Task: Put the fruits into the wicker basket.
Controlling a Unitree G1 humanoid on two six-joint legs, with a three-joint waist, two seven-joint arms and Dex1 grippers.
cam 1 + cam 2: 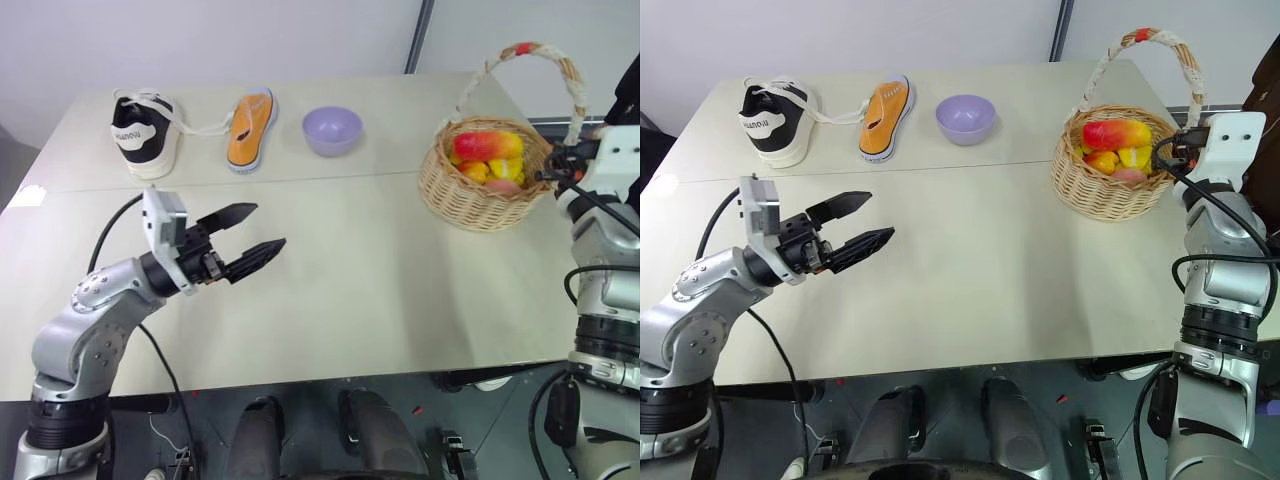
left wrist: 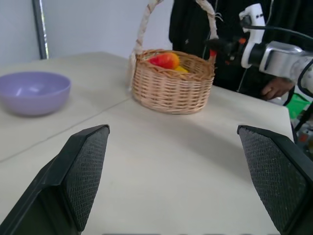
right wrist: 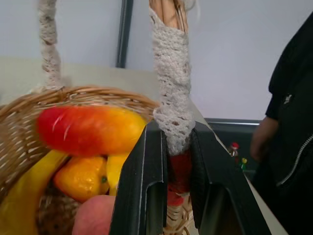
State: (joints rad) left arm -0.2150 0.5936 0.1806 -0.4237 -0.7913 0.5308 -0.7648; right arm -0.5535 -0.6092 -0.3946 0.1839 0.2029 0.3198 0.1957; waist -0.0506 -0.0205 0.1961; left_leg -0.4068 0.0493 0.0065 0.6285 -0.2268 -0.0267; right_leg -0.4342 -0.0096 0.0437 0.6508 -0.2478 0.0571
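Wicker basket (image 1: 478,190): right gripper (image 3: 172,161) has its jaws clamped on the handle base; left gripper (image 1: 248,240) hovers with jaws apart over the desk (image 1: 380,290). Mango (image 1: 488,146) and peach (image 1: 503,186) lie inside; the task looks done.

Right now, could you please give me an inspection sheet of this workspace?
Surface: pale beige table.
Job's things: red-yellow elongated mango and pinkish peach lie in the round woven wicker basket.
Clutter: black-and-white sneaker, orange shoe, lilac bowl.
Grippers: left gripper open above the table; right gripper fingers shut on the basket handle.
Cables: black cable along the left arm.
Surroundings: person in black.
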